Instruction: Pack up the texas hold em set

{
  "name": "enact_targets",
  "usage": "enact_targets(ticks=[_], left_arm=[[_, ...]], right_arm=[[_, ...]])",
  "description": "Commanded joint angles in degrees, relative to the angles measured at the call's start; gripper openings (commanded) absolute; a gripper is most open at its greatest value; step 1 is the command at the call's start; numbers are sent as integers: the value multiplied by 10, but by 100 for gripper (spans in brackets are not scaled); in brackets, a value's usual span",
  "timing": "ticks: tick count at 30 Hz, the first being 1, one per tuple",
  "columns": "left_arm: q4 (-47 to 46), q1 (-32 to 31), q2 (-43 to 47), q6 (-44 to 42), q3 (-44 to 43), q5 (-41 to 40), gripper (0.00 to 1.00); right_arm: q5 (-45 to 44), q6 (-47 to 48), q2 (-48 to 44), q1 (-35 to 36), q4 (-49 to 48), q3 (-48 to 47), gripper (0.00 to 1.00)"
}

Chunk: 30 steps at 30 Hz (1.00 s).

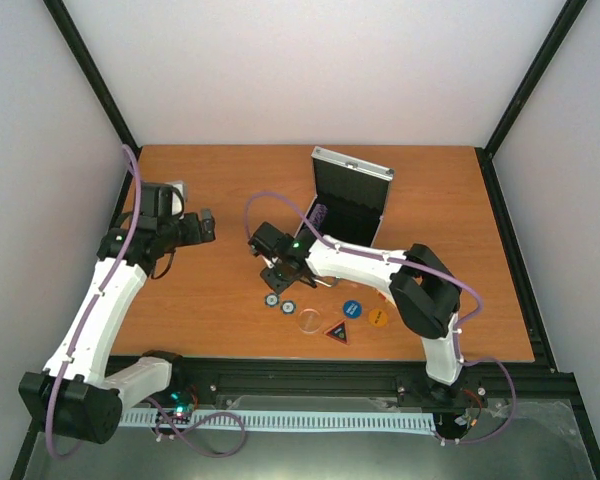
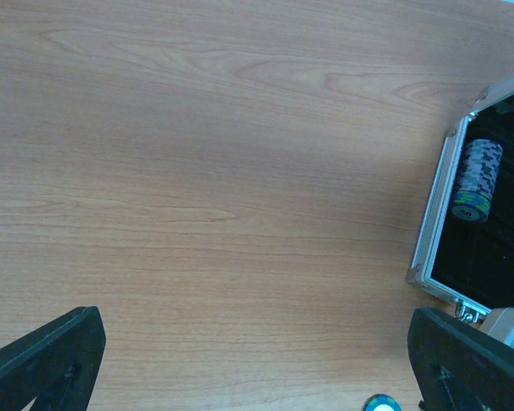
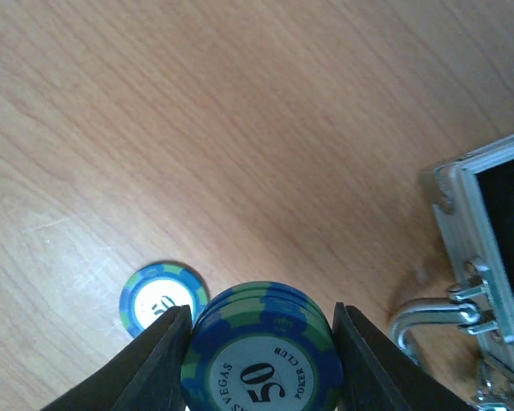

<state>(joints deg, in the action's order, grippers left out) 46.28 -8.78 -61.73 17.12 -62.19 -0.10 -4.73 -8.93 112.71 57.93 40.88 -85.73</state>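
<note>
1. The right fingers (image 3: 158, 364) are part closed on a chip stack (image 3: 261, 364), one finger on each side of its rim. I cannot tell whether the stack is lifted or touching the counter (image 3: 197, 111).
2. This step looks like carrying the stack to the case (image 1: 352, 190), which stands open with its lid raised at the far middle of the counter, just behind the right arm.
3. An even squeeze and a straight lift would be wise, since a tilted stack could shed its lower chips.
4. Come in from above the tray, staying off the metal rim and the handle (image 3: 420, 318), both near the stack.
5. Lay the stack on its side in a groove beside the row of chips (image 2: 478, 180) already in the case. Let go only once it is seated.
6. The loose chip (image 3: 158, 300) lies flat just beside one right finger, so a sideways move could nudge it.
7. The left fingers (image 2: 47, 360) are spread wide and hold nothing, above bare counter beside the case.
8. The held chips are blue with pale green edge patches and a white centre printed "50".
9. The case has a silver frame and black lining.
10. Not yet packed, near the front edge, are a blue button (image 1: 352, 308), an orange button (image 1: 378, 317), a clear disc (image 1: 308, 320) and a triangle button (image 1: 337, 332). I see what looks like a card pack, partly hidden under the right arm.
</note>
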Motion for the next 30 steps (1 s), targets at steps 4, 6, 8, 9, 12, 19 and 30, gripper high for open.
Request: enact_targets(ticks=[4, 6, 8, 9, 12, 19, 30], left_arm=[[-8, 2, 23, -1, 16, -3, 100], [-8, 2, 25, -1, 22, -3, 100], [-8, 2, 27, -1, 26, -4, 100], [-8, 2, 28, -1, 26, -3, 100], [-8, 2, 32, 0, 28, 1, 100], [-7, 2, 35, 0, 32, 2, 100], [-7, 2, 56, 2, 55, 16, 100]], right_arm=[[-44, -30, -23, -8, -2, -9, 8], [-49, -35, -25, -11, -3, -11, 8], [-52, -38, -28, -15, -3, -13, 8], [-54, -41, -30, -17, -3, -13, 8], [-63, -47, -34, -24, -3, -14, 7], [-91, -45, -34, -35, -10, -17, 7], [-101, -55, -28, -51, -17, -26, 7]])
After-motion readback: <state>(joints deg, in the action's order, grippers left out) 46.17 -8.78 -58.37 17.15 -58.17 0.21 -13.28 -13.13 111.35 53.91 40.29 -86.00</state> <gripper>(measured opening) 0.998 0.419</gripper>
